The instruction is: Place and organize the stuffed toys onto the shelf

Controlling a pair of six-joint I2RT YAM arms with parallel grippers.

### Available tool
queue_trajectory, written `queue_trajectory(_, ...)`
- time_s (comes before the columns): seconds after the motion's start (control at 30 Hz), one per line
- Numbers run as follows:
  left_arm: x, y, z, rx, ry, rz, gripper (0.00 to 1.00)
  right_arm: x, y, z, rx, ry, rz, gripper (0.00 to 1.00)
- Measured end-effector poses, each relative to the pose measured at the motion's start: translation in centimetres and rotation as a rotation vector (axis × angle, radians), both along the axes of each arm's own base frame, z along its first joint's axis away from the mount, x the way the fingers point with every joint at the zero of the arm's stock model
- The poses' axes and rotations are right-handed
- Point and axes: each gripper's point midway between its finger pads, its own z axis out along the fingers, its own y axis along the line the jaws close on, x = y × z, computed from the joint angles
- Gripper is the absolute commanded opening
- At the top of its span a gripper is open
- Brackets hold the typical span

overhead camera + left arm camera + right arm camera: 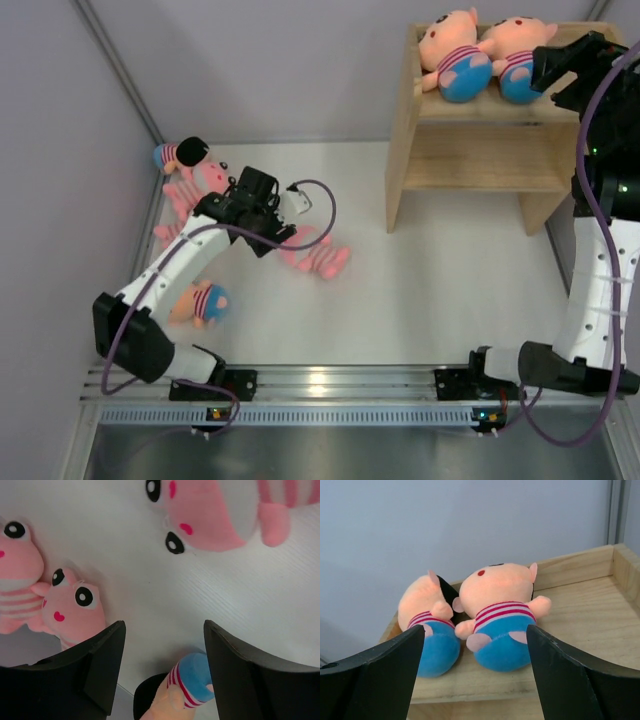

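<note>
Two peach-faced stuffed toys [452, 55] [515, 55] with striped shirts and blue bottoms lie side by side on the top of the wooden shelf [470, 150]. My right gripper [556, 66] hovers just right of them, open and empty; in its wrist view the nearer toy [500, 625] sits beyond the fingertips, touching neither. My left gripper [252, 190] hangs open above the table's left side. Its wrist view shows a peach toy [192, 682] on the table below the gap between the fingers, and pink toys [210, 515] [70, 607] [15, 580] around it.
More toys lie on the white table: a peach one with black hair [180, 155], pink ones [195, 190] [315, 258], and another peach one [200, 300] under the left arm. Grey walls close in the left and back. The shelf's lower tier [470, 170] shows bare wood.
</note>
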Motion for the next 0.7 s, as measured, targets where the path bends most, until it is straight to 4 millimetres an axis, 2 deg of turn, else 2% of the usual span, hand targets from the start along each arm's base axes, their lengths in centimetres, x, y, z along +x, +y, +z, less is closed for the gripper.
queue_trajectory(0.1, 4.7, 2.5, -1.8, 0.001, 0.029, 0.163, 0.69, -2.5, 0.3, 1.4, -0.042, -0.052, -0.005, 0.83)
queue_trajectory(0.2, 8.9, 5.1, -2.0, -0.006, 0.016, 0.311, 0.70, -3.8, 0.6, 1.9, -0.076, -0.091, -0.004, 0.83)
queue_trajectory(0.33, 16.2, 9.4, -0.4, -0.035, -0.101, 0.525, 0.70, -3.8, 0.8, -0.1, -0.094, -0.071, 0.008, 0.82)
queue_trajectory(0.43, 21.7, 13.3, 0.9, -0.059, -0.223, 0.686, 0.71, -3.0, 1.0, -2.7, -0.095, -0.031, 0.020, 0.82)
queue_trajectory(0.5, 24.8, 15.9, 0.9, -0.054, -0.286, 0.778, 0.72, -2.7, 1.4, -4.4, -0.097, -0.003, 0.033, 0.81)
queue_trajectory(0.57, 27.8, 18.1, 0.2, -0.035, -0.345, 0.854, 0.75, -2.7, 1.9, -5.6, -0.107, 0.007, 0.046, 0.81)
queue_trajectory(0.67, 31.4, 19.7, -1.7, 0.003, -0.422, 0.917, 0.81, -3.3, 2.8, -6.3, -0.125, 0.000, 0.061, 0.80)
queue_trajectory(0.7, 32.5, 20.1, -3.0, 0.032, -0.440, 0.934, 0.85, -3.7, 3.1, -6.3, -0.134, -0.011, 0.066, 0.79)
